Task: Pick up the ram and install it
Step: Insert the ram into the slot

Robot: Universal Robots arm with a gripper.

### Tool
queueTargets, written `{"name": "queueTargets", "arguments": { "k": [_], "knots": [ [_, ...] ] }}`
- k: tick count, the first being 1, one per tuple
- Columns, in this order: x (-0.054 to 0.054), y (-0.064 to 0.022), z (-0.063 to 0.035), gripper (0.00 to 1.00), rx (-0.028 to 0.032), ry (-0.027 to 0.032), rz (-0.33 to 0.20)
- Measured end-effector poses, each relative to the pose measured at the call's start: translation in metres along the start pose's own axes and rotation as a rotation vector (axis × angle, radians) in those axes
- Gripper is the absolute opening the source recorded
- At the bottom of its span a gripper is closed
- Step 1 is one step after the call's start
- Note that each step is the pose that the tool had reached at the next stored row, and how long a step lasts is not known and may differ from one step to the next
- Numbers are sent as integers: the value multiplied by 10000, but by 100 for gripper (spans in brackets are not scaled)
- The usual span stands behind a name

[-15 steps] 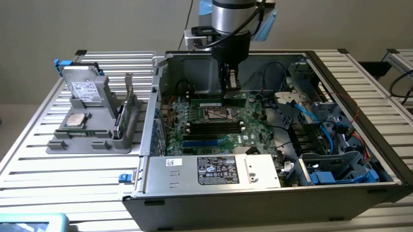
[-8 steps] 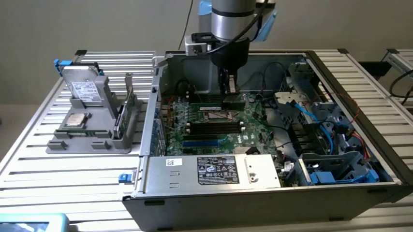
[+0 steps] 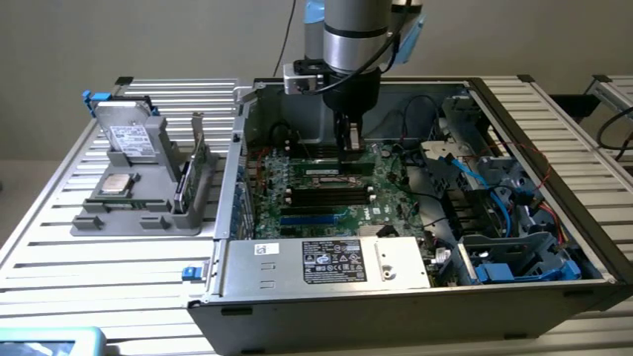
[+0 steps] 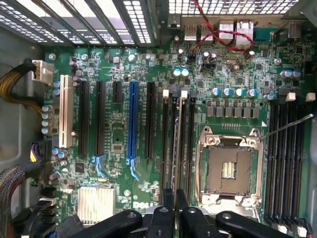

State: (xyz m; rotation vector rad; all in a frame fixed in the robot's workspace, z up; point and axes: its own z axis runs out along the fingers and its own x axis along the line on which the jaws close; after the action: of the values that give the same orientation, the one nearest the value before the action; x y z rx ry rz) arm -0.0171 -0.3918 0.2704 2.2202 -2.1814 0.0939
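- The table (image 3: 118,259) is made of long silver metal slats w/ dark gaps btw them.
- Behind it is a plain beige wall (image 3: 148,37). A bit of pale floor (image 3: 20,193) shows at the exterior view's left.
- A 2nd slat table (image 3: 618,89) stands near the first, at the exterior view's right.
- A small blue-green thing (image 3: 44,343) pokes in at the near corner. I can't tell what it is.
- An open pc case (image 3: 396,319) lies flat on the table w/ its inside facing up.
- Beside the case, at the exterior view's left, a grey tray (image 3: 129,222) sits on the slats.
- The tray holds a leaning hard drive (image 3: 129,137), a small square chip (image 3: 118,183) & a green card (image 3: 201,159) standing on edge.
- A silver power box (image 3: 327,259) w/ stickers fills the near part of the case.
- The arm (image 3: 351,37) comes down from above into the case.
- The tool (image 3: 348,147) is nearly closed & pinches the ram (image 3: 322,170) by its top edge.
- The ram stands on its long edge, low over the green board (image 4: 119,129).
- It lines up w/ the black slots (image 4: 190,144) just beside the chip socket (image 4: 229,168).
- I can't tell if it sits in a slot or hangs just above.
- A long blue slot (image 4: 132,119) lies near, on the far side from the socket.
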Motion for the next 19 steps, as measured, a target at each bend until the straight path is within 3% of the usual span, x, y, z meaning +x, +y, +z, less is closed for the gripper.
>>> {"name": "queueTargets", "arguments": {
  "k": [7, 12, 14, 17, 19],
  "knots": [
    [24, 1, 56, 13, 9, -2, 34],
    [23, 4, 89, 13, 116, 13, 41],
    [19, 11, 100, 13, 145, 50, 41],
    [18, 16, 108, 13, 165, 172, 40],
    [14, 18, 118, 13, 176, 196, 40]
  ]
}}
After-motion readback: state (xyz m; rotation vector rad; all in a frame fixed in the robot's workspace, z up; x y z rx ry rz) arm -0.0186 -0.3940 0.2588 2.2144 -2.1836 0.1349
